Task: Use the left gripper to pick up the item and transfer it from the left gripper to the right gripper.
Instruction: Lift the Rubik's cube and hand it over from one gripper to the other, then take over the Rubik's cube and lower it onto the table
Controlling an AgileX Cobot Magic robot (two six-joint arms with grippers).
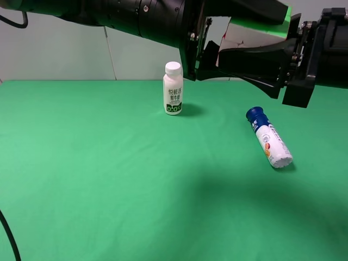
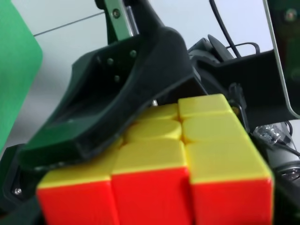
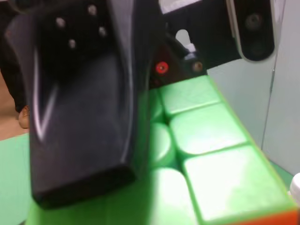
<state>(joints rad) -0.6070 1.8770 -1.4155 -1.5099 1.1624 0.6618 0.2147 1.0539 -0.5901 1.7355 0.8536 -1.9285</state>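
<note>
Plainly, the right claw [image 1: 228,37] is clamped on the cube [image 2: 187,154], high over the table [image 1: 109,179]. Whether the left claw [image 1: 209,50] grips it too, I cannot tell. A shallow pinch could drop it.

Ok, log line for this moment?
phase: handover | puzzle cube: aloft | right gripper: shut on cube | left gripper: at cube, grip unclear

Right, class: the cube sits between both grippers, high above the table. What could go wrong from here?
1. The cube hangs high over the table; if the hold of the right gripper is weak, it could fall and bounce away.
2. A finger is at the yellow face off-centre, so the cube might twist or slip.
</note>
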